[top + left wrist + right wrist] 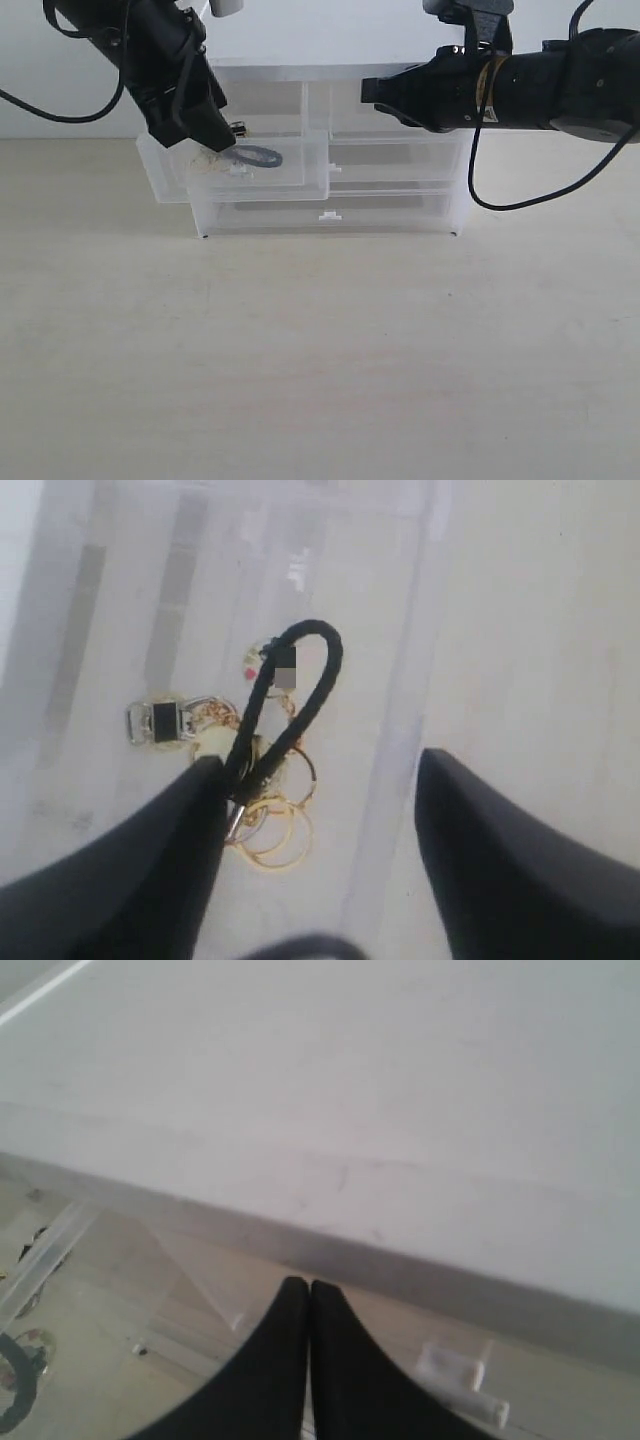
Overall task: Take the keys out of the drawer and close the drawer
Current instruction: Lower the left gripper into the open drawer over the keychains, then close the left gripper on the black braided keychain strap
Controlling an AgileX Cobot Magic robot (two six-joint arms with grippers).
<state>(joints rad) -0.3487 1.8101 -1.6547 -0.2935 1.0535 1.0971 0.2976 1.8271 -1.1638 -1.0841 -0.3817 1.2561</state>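
Observation:
The left half-width drawer (165, 170) stands pulled out of the translucent cabinet (440, 215). The keys (245, 157) lie on its floor: gold rings (275, 830), a black loop strap (305, 675) and a silver fob (160, 722). My left gripper (205, 135) reaches down into the drawer, open (320, 780). One finger (185, 830) hovers near the strap's base and the other finger (480, 830) sits past the drawer's side wall (400, 730). My right gripper (372, 92) is shut on nothing (308, 1285), hovering in front of the cabinet's upper right.
The matching right drawer (400, 155) is closed, its white tab handle (455, 1365) near my right fingertips. A full-width drawer (328, 215) sits below. The cabinet's white top (400, 1080) lies just beyond the right gripper. Pale tabletop (320, 350) spreads in front.

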